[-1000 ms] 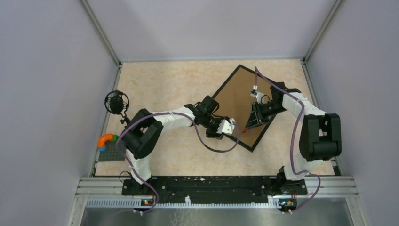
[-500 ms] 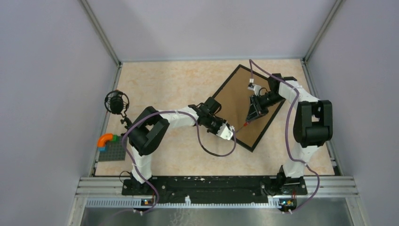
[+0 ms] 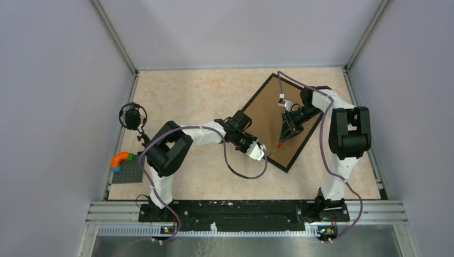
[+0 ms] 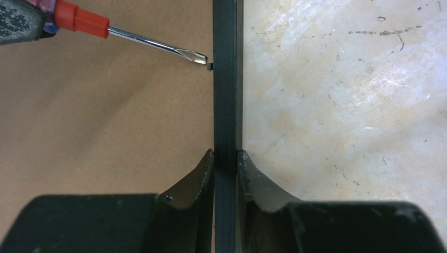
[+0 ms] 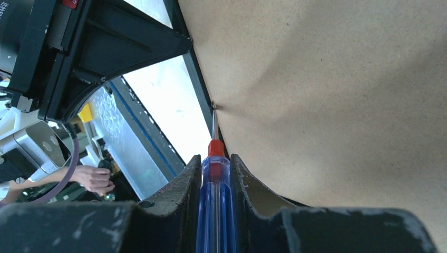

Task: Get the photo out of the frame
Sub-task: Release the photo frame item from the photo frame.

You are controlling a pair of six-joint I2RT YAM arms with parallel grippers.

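The frame (image 3: 267, 113) lies back-up and askew on the far right half of the table (image 3: 187, 96), its brown board facing the cameras; the photo shows in no view. The left gripper (image 4: 227, 158) is pinched narrow on the frame's black rail along its near left edge. The right gripper (image 5: 216, 166) is clamped on a blue-handled screwdriver (image 5: 214, 211), whose blade tip meets a small black tab (image 4: 209, 66) just inside that rail. The table is beige, marbled and scuffed, boxed in by pale grey walls (image 3: 241, 32). At its left edge stand a black round object (image 3: 132, 115), too small to identify, and a grey brick plate (image 3: 127, 172) bearing an orange arch. Both wrist views cut the frame off.
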